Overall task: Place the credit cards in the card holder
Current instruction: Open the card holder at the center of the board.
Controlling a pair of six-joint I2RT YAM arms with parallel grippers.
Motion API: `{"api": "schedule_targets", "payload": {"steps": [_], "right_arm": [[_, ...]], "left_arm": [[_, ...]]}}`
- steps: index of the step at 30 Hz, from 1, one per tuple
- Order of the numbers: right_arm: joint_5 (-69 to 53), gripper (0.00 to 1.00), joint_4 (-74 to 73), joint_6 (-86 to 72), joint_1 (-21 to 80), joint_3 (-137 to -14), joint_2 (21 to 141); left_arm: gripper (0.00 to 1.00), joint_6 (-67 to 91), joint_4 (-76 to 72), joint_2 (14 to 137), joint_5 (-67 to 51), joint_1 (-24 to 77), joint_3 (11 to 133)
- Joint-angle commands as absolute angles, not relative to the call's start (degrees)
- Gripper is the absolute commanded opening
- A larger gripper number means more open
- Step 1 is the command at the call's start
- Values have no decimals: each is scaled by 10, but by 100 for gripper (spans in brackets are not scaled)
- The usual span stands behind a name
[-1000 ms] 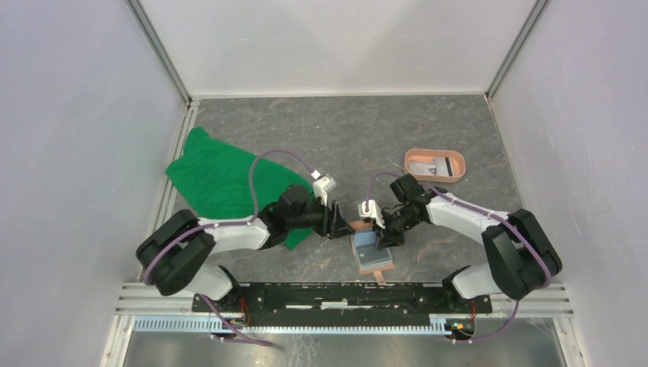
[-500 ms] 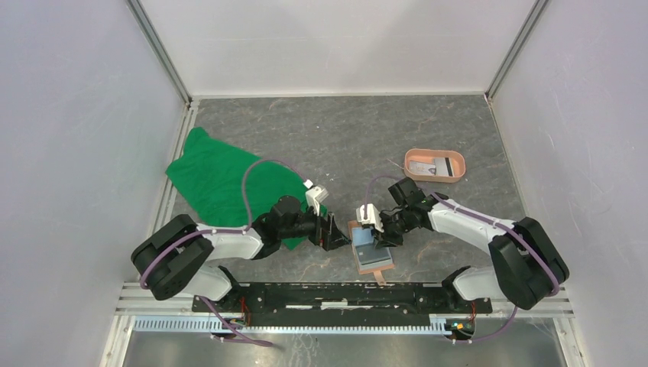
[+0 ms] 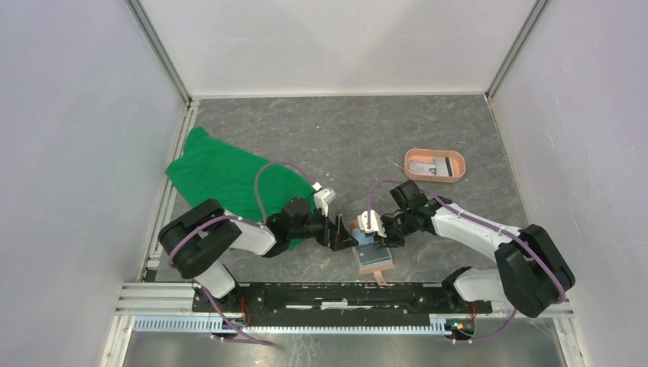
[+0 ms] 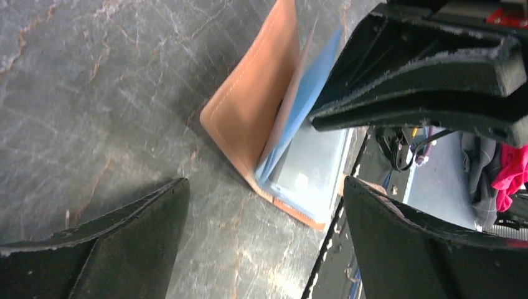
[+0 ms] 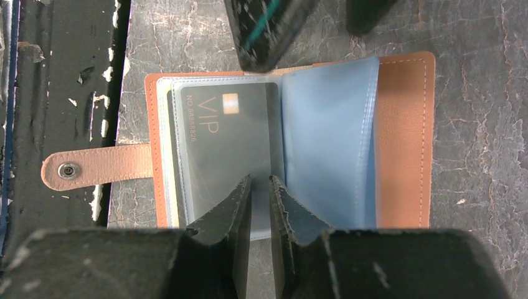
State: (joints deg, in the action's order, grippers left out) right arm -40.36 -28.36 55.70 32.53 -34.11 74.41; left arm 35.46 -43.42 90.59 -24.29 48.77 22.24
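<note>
A: How far along is this?

B: Partway, I'd judge. One dark VIP card (image 5: 218,143) already sits inside a clear blue-grey pocket of the card holder (image 3: 374,258). The holder lies open on the table (image 3: 344,138) near the front edge, between the two arms. More credit cards (image 3: 428,166), one pale and one dark as far as I can make out, lie in the salmon-pink tray (image 3: 458,164), well apart at the far right, so those are left to do

A: And the jaws?

B: The left gripper (image 4: 264,187) is spread wide just beside the holder's left side and carries nothing. The right gripper (image 5: 260,187) hangs over the holder with its fingertips almost together, a thin slit between them at the edge of the VIP card's pocket. Whether they pinch the sleeve or merely touch it, I cannot tell

A: How does the holder itself look?

B: It has a tan-orange leather-like cover with stitched edges, and its strap (image 5: 93,168) with a snap lies flat, reaching toward the near rail. From the left wrist, the far flap is tilted up off the table with a blue-grey pocket leaf lifted alongside it
</note>
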Motion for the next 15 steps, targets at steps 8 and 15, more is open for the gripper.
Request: {"api": "schedule_targets", "payload": {"steps": [8, 15], "right_arm": [[-406, 22, -286, 582, 328, -337, 727], [-406, 22, -288, 584, 328, -339, 726]], "left_arm": [[85, 414, -547, 1012, -269, 490, 261], [40, 428, -598, 1039, -281, 492, 270]]}}
